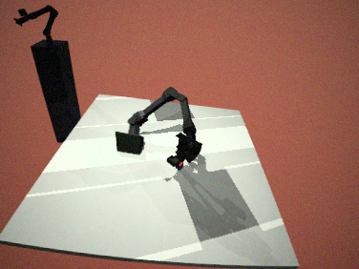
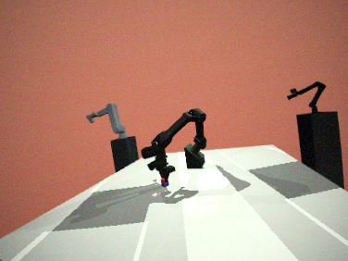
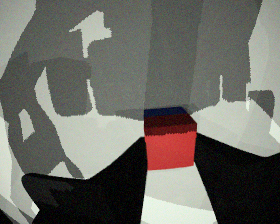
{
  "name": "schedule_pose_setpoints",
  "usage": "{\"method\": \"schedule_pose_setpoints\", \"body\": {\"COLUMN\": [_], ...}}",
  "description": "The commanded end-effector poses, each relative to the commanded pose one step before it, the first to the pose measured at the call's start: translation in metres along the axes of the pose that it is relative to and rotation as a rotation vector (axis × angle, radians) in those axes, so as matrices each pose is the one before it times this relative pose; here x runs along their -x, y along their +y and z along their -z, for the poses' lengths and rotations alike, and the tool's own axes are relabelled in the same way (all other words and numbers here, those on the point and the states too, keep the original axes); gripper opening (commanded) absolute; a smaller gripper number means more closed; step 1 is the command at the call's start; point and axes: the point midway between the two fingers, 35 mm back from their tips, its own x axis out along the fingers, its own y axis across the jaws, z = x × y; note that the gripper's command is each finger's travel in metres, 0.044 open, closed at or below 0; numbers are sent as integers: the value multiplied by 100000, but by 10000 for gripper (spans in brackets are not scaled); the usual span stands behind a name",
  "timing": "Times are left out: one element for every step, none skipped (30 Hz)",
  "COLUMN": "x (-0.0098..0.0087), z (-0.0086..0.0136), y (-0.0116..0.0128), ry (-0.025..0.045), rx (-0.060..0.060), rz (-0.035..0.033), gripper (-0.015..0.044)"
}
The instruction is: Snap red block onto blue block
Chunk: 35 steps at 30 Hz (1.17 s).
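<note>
The fingers [image 1: 176,162] [image 2: 165,172] are clamped on the red block [image 1: 179,164] [image 2: 164,180] [image 3: 171,150], which sits over the blue block [image 1: 179,168] [image 2: 165,184] [image 3: 165,111] — well in from the edges of the desk [image 1: 95,219] [image 2: 231,222] [image 3: 115,130]. The pressing step seems in hand; whether the blocks have clicked I cannot tell, so the next move calls for a straight, firm push — then release.

The arm [image 1: 170,93] [image 2: 196,115] arches over, its pincer [image 1: 178,163] [image 2: 165,177] [image 3: 168,140] pointing down; fingers grip the red block.

Toward twelve o'clock in the wrist view, the blue block [image 1: 179,168] [image 2: 165,185] [image 3: 165,111] is mostly hidden behind the red block [image 1: 180,164] [image 2: 163,180] [image 3: 170,150].
</note>
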Motion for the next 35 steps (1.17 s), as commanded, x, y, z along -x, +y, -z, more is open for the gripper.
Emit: {"method": "schedule_pose_setpoints", "body": {"x": [-9, 0, 0, 0, 0, 0, 0, 0, 0, 0, 0, 0, 0, 258, 781, 1322, 1732, 1780, 1787, 1403, 845, 282, 0, 1, 0, 0, 0, 0, 0, 0, 0, 0, 0, 0, 0], "z": [21, 0, 0, 0, 0, 0, 0, 0, 0, 0, 0, 0, 0, -48, -129, -167, -124, -19, 89, 145, 120, 45, 0, -154, -251, -90, 0, 0, 0, 0, 0, 0, 0, 0, 0], "y": [5, 0, 0, 0, 0, 0, 0, 0, 0, 0, 0, 0, 0, 3, 5, 1, -12, -24, -32, -28, -17, -6, 0, -10, -16, -6, 0, 0, 0, 0, 0, 0, 0, 0, 0], "ry": [116, 0, 0, 0, 0, 0, 0, 0, 0, 0, 0, 0, 0, -30, -81, -105, -79, -19, 38, 67, 55, 21, 0, -7, -12, -4, 0, 0, 0, 0, 0, 0, 0, 0, 0], "rx": [125, 0, 0, 0, 0, 0, 0, 0, 0, 0, 0, 0, 0, -11, -31, -47, -51, -38, -24, -7, 1, 1, 0, 5, 9, 3, 0, 0, 0, 0, 0, 0, 0, 0, 0], "rz": [67, 0, 0, 0, 0, 0, 0, 0, 0, 0, 0, 0, 0, 23, 62, 81, 60, 7, -50, -80, -66, -25, 0, 1, 1, 0, 0, 0, 0, 0, 0, 0, 0, 0, 0], "gripper": [105, 131, 157, 184, 210, 220, 220, 220, 220, 220, 220, 220, 220, 220, 220, 220, 220, 220, 220, 220, 220, 220, 220, 220, 220, 220, 220, 220, 220, 220, 220, 220, 220, 220, 220]}}
